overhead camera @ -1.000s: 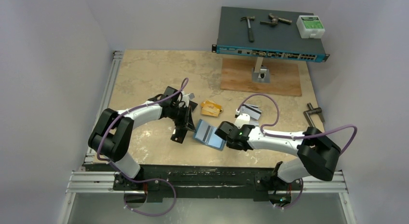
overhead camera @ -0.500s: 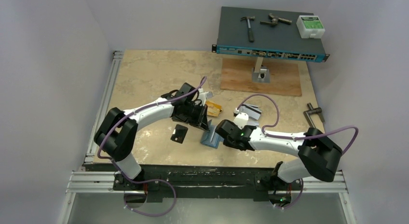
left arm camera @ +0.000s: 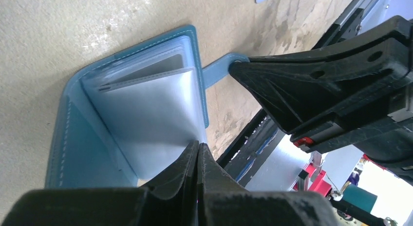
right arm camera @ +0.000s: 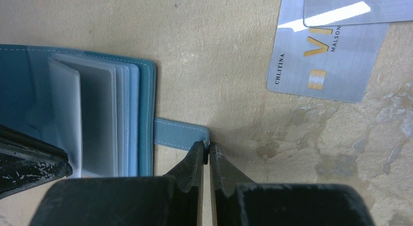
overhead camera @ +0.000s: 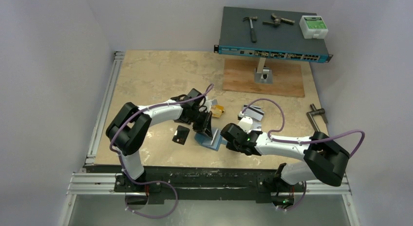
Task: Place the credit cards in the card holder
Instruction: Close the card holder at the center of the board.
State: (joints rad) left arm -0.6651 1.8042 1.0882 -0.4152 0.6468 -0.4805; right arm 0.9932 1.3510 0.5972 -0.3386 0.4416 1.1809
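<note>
Right wrist: card holder (right arm camera: 104, 114) at jaws

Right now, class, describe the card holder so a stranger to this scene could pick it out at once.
On the marbled table, look toward the near edge where the left gripper and right gripper meet. The card holder lies open there, black cards beside it, silver cards farther off. It alone is teal-blue, with pale pockets and a tab.
</note>
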